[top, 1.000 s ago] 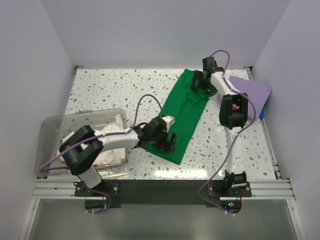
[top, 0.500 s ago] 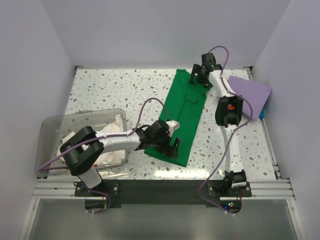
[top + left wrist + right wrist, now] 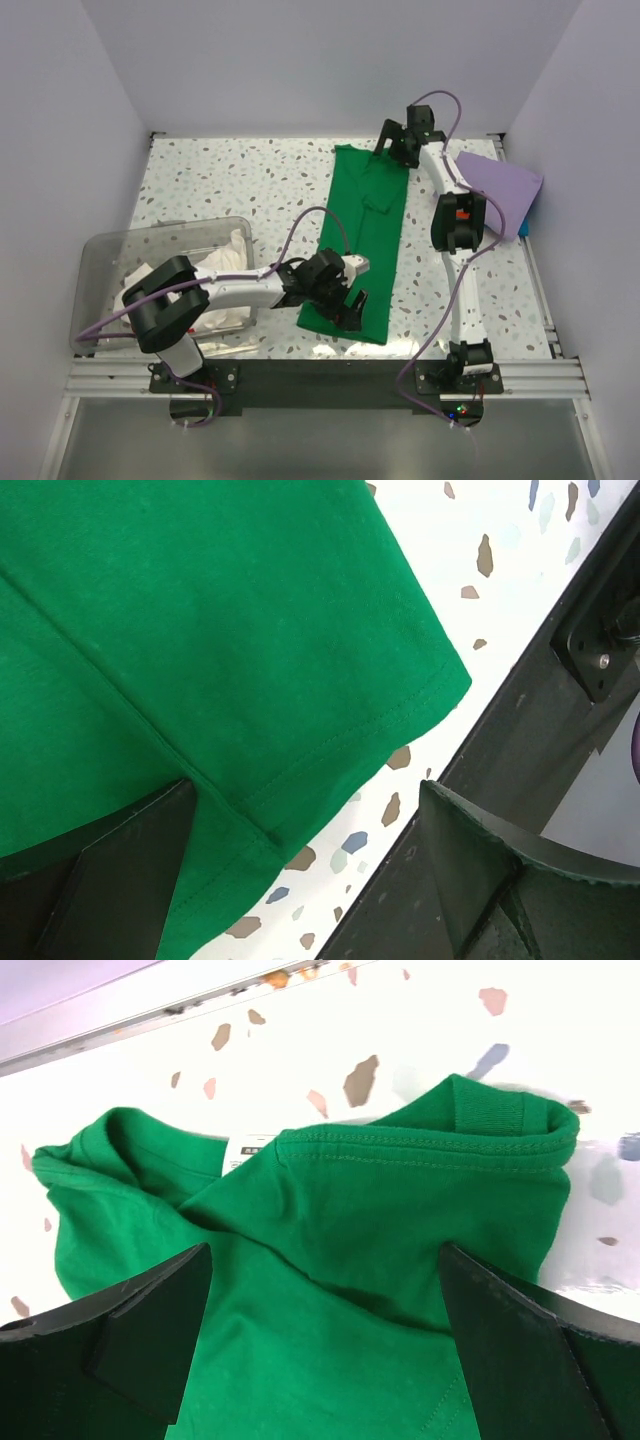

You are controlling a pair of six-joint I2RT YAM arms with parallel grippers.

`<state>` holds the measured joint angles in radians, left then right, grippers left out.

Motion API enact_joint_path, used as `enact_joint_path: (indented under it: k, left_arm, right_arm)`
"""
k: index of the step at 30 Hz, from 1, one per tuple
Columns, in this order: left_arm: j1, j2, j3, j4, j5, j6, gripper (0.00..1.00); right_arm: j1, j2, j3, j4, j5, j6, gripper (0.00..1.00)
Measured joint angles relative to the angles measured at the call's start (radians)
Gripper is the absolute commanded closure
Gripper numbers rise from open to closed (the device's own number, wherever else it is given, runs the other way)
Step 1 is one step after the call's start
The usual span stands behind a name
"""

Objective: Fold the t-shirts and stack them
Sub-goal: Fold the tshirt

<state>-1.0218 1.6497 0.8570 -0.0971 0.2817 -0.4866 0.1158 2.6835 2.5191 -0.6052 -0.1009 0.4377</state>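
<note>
- Pale walls closed in a speckled table [image 3: 220,180] on three sides.
- The green shirt [image 3: 372,225] lay flat on it as a long, narrow strip, folded lengthwise, running from the far side down toward my bases.
- My left claw [image 3: 350,298] hung over the near end of the green shirt, its jaws spread as wide as they go and gripping nothing.
- Seen from that wrist, the hem corner [image 3: 440,685] lay between my two fingers with bare table beside it. I could not tell whether my fingertips touched the cloth.
- My right claw [image 3: 391,147] sat over the far end of the green shirt, also spread wide and empty.
- Seen from that wrist, the collar [image 3: 430,1140] lay rumpled just ahead of my fingers, with a small white label [image 3: 245,1150] showing in the neck opening.
- The purple shirt [image 3: 500,185] lay folded to the right of the green shirt's far end, apart from it and against the right wall.
- A clear bin [image 3: 105,245] stood to the left of the green shirt's near end, with white shirts [image 3: 228,262] crumpled inside it.
</note>
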Motion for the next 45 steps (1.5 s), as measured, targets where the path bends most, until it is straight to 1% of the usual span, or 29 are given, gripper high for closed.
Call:
enact_joint_path:
  k: [5, 8, 11, 14, 16, 17, 18, 20, 22, 26, 30, 33, 38, 40, 45]
  left_arm:
    - [-0.002, -0.01, 0.002, -0.018, -0.013, -0.001, 0.01]
    - [-0.006, -0.051, 0.015, -0.084, -0.076, -0.004, 0.0]
    - [-0.007, -0.122, 0.063, -0.166, -0.169, -0.011, 0.0]
    - [0.0, -0.2, 0.114, -0.206, -0.257, -0.019, 0.0]
    - [0.011, -0.242, 0.125, -0.219, -0.283, -0.023, 0.0]
    - [0.022, -0.26, 0.125, -0.229, -0.292, -0.025, 0.02]
    - [0.034, -0.27, 0.123, -0.241, -0.295, -0.026, 0.04]
    - [0.053, -0.273, 0.11, -0.261, -0.301, -0.028, 0.12]
    - [0.069, -0.272, 0.087, -0.304, -0.312, -0.027, 0.12]
    - [0.081, -0.288, 0.035, -0.375, -0.315, -0.027, 0.12]
    - [0.098, -0.319, 0.008, -0.403, -0.291, -0.027, 0.12]
    - [0.112, -0.319, -0.003, -0.397, -0.263, -0.027, 0.14]
    - [0.129, -0.319, -0.042, -0.399, -0.209, -0.028, 0.16]
    - [0.134, -0.316, -0.052, -0.399, -0.197, -0.028, 0.18]
    - [0.148, -0.284, -0.054, -0.399, -0.173, -0.028, 0.21]
  right_arm:
    - [0.001, -0.007, -0.021, 0.035, -0.053, 0.0, 0.01]
    - [0.001, -0.053, -0.09, 0.056, -0.075, -0.004, 0.01]
    - [0.001, -0.156, -0.203, 0.063, -0.079, -0.009, 0.01]
    - [0.002, -0.311, -0.323, 0.077, -0.079, -0.012, 0.02]
    - [0.005, -0.453, -0.43, 0.098, -0.079, -0.012, 0.05]
    - [0.006, -0.532, -0.482, 0.097, -0.08, -0.012, 0.09]
    - [0.008, -0.608, -0.535, 0.098, -0.083, -0.013, 0.1]
    - [0.016, -0.765, -0.651, 0.097, -0.09, -0.02, 0.14]
    - [0.034, -0.91, -0.795, 0.092, -0.097, -0.032, 0.17]
    - [0.1, -1.104, -1.069, 0.016, -0.1, -0.045, 0.2]
    - [0.194, -1.187, -1.336, -0.108, -0.085, -0.034, 0.23]
    - [0.257, -1.255, -1.485, -0.208, -0.074, -0.005, 0.26]
    - [0.347, -1.471, -1.669, -0.28, -0.081, 0.077, 0.37]
    - [0.374, -1.521, -1.725, -0.285, -0.087, 0.109, 0.41]
    - [0.423, -1.553, -1.818, -0.293, -0.104, 0.185, 0.49]
